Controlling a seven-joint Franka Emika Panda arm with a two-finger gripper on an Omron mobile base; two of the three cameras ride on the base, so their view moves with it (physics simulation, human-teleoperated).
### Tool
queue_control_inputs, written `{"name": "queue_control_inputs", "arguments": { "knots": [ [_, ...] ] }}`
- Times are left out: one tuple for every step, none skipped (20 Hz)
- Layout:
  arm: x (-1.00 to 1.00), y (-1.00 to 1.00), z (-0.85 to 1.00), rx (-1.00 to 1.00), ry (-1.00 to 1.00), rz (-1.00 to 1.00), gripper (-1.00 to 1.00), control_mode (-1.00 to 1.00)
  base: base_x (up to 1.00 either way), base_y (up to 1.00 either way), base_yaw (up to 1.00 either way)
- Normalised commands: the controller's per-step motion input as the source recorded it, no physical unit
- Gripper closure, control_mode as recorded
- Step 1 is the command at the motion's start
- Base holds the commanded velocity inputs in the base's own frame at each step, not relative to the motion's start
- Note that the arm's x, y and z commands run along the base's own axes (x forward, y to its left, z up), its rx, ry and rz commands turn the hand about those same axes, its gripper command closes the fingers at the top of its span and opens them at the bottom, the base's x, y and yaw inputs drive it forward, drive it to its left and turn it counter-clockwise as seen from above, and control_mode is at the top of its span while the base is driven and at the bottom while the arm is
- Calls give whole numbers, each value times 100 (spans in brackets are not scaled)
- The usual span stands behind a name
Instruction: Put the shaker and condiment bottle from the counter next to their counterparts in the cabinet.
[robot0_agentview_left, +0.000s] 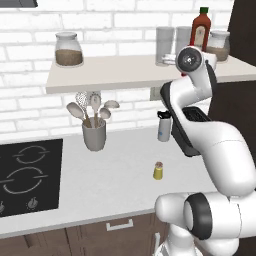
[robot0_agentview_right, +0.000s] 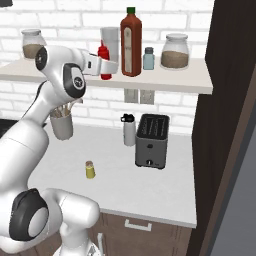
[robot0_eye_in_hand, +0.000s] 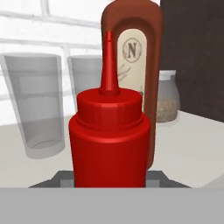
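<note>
**Ketchup bottle up at the shelf**

Your gripper (robot0_agentview_right: 106, 66) is at the cabinet (robot0_agentview_right: 165, 80), closed around the condiment bottle (robot0_agentview_right: 104, 60), which stands upright just left of the tall sauce bottle (robot0_agentview_right: 131, 42). Two clear glasses (robot0_eye_in_hand: 33, 103) sit behind it. Your shaker (robot0_agentview_right: 90, 170) is on the counter (robot0_agentview_right: 150, 190), well left of the toaster (robot0_agentview_right: 151, 141).

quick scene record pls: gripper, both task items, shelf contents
gripper: at shelf height, around the red squeeze bottle; closure not visible
red squeeze bottle: upright on the shelf, left of the tall sauce bottle
shaker: upright on the counter, untouched
shelf extras: two glasses, two brown-filled jars, small grey shaker
</note>
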Motion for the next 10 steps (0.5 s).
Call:
{"name": "queue_control_inputs", "arguments": {
  "knots": [
    [14, 0, -6, 0, 0, 0, 100, -100, 0, 0, 0],
    [11, 0, -7, 0, -1, 0, 100, -100, 0, 0, 0],
    [12, 0, -8, 0, -1, 0, 100, -100, 0, 0, 0],
    [11, -1, -9, 0, -1, 0, 100, -100, 0, 0, 0],
    [12, -1, -10, 0, -1, 0, 100, -100, 0, 0, 0],
    [12, -2, -10, 0, -1, 0, 100, -100, 0, 0, 0],
    [12, -3, -9, 0, -1, 0, 100, -100, 0, 0, 0],
    [13, -1, -9, 0, -1, 0, 100, -100, 0, 0, 0],
    [14, -3, -7, 0, -1, 0, 100, -100, 0, 0, 0],
    [14, -3, -7, 0, -1, 0, 100, -100, 0, 0, 0]
  ]
}}
